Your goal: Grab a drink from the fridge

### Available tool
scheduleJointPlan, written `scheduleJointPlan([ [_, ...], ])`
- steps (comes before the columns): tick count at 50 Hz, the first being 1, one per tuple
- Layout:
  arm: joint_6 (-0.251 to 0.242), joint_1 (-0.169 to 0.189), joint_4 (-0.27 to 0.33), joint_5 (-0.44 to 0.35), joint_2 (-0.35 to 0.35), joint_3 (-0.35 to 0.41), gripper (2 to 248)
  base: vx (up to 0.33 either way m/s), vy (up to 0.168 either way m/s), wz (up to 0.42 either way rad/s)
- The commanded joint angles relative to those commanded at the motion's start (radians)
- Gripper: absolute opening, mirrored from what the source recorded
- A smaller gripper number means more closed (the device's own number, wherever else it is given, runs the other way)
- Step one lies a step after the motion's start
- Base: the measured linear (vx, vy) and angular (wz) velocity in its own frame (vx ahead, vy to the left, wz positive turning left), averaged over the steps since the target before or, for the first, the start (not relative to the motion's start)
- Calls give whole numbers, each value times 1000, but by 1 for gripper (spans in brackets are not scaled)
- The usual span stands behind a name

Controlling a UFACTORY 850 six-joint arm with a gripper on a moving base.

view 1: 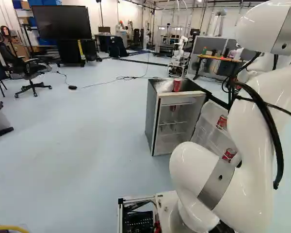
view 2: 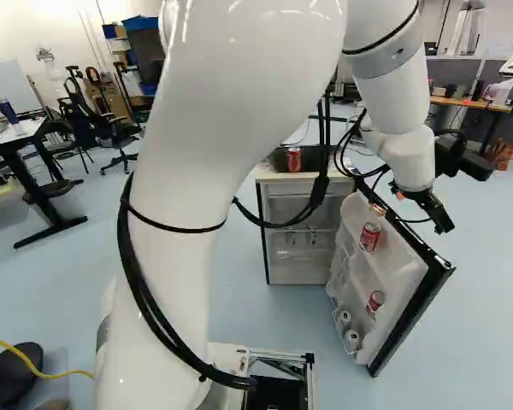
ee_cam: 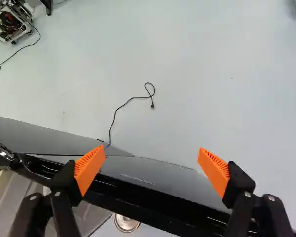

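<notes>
Right base view: extra white cans

Small fridge upright on floor; door wide open. One red can upright on fridge top. Door racks hold an upper red-and-silver can, a lower red can, and two pale-ended cans lowest.

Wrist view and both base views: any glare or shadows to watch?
Both base views: highlights on the glossy white arm. Wrist view: thin glints along the black edge of the fridge door; floor ahead of the claw fairly evenly lit.
</notes>
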State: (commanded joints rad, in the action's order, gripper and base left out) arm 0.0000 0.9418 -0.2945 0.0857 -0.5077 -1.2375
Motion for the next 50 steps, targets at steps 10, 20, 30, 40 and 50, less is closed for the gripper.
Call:
scheduleJointPlan([
  [10, 0, 8, -37, 72, -67, -64, 247, 0, 0, 0],
  [20, 0, 17, -55, 136, -134, -130, 247, 0, 0, 0],
  [30, 0, 23, -58, 190, -187, -184, 247, 0, 0, 0],
  [40, 0, 24, -58, 246, -197, -194, 247, 0, 0, 0],
  [50, 0, 25, -58, 320, -198, -195, 247, 0, 0, 0],
])
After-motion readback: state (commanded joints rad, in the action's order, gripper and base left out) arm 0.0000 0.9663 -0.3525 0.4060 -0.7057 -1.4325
